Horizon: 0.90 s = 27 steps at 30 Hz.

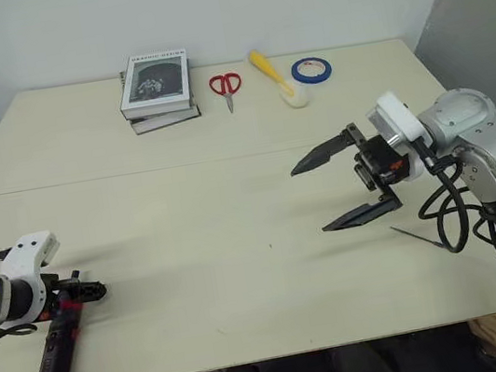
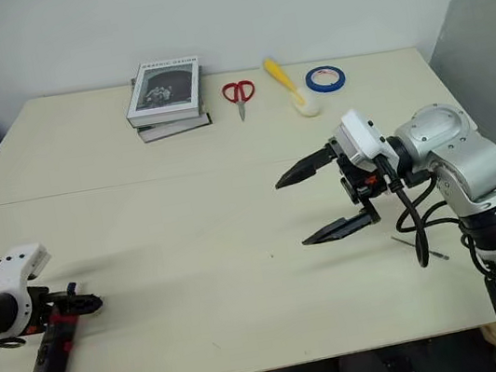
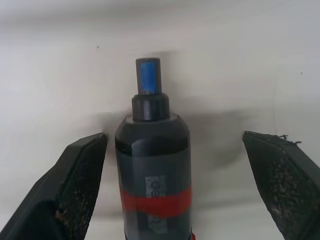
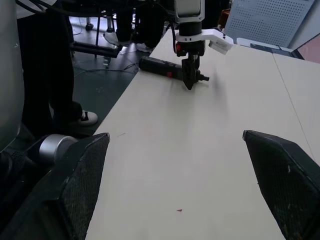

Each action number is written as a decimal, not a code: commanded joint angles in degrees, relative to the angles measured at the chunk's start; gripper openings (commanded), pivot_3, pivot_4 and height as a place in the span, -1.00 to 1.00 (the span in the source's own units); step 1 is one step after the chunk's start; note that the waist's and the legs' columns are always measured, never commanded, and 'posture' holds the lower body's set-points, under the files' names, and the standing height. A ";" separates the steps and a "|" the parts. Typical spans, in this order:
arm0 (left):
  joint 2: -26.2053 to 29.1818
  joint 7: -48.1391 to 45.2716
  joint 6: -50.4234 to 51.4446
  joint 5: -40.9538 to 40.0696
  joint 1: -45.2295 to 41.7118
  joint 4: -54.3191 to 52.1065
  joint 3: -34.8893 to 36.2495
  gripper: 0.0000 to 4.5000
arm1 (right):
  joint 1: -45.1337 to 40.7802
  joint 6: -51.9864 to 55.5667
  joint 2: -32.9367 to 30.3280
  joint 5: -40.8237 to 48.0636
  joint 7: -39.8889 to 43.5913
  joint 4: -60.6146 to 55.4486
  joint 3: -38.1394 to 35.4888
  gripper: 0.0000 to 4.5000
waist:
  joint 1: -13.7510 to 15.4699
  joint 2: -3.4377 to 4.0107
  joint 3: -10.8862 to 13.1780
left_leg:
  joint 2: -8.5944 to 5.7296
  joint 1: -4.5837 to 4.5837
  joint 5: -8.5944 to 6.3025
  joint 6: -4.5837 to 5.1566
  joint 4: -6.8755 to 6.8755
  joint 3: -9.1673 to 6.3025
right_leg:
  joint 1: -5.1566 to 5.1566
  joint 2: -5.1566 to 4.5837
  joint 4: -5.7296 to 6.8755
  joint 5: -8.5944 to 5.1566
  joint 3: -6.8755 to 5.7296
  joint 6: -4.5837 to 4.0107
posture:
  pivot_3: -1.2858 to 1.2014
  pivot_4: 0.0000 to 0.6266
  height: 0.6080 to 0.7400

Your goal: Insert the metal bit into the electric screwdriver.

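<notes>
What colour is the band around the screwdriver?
Red, on the black screwdriver; the left wrist view shows it best.

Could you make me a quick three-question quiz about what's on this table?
1. True or false: the left end effector has closed on the electric screwdriver.
2. Which lies nearest the metal bit? A) book B) right end effector C) scissors
3. What colour is the tape roll?

Key: 1 false, its fingers stand open either side of it. 2 B. 3 blue.
</notes>
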 commanded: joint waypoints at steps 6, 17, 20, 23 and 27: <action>-0.99 1.37 2.50 -0.44 0.18 -1.85 0.71 1.00 | 0.51 -0.31 -1.03 -0.31 1.20 -1.90 -1.00 1.00 | -0.02 0.00 0.00 | 0.00 0.00 0.00 0.00 -0.01 0.01 | 0.00 -0.01 -0.01 0.01 0.01 -0.02 | 0.03 -0.52 1.00; -3.35 4.19 2.34 0.72 0.89 -1.26 3.18 0.51 | 0.95 -0.38 -1.01 -0.67 1.29 -1.78 -0.89 1.00 | 0.01 0.01 0.00 | -0.01 0.00 0.00 0.00 -0.01 0.01 | 0.00 -0.02 -0.02 0.00 0.01 -0.01 | 0.03 -0.52 1.00; -4.32 4.90 2.21 0.89 0.60 -1.29 3.18 0.21 | 1.03 -0.31 -1.07 -0.68 1.20 -1.91 -0.94 1.00 | 0.04 0.02 -0.01 | -0.04 0.01 0.00 0.00 -0.01 0.01 | 0.02 -0.04 -0.01 0.00 0.02 -0.01 | 0.03 -0.52 1.00; -4.91 5.35 2.01 0.99 0.34 -1.24 3.15 -0.06 | 1.09 -0.32 -1.11 -0.74 1.16 -1.94 -0.96 1.00 | 0.05 0.04 -0.02 | -0.05 0.02 0.00 0.00 0.01 0.01 | 0.03 -0.05 -0.01 0.01 0.02 0.05 | 0.03 -0.52 1.00; -5.59 5.40 1.07 1.13 -0.06 -1.18 2.72 -0.27 | 1.73 0.10 -1.45 -0.62 1.06 -2.61 -1.22 1.00 | 0.11 0.07 -0.03 | -0.06 0.05 0.01 -0.01 0.01 0.00 | 0.07 -0.05 -0.01 0.02 0.02 0.09 | 0.03 -0.52 1.00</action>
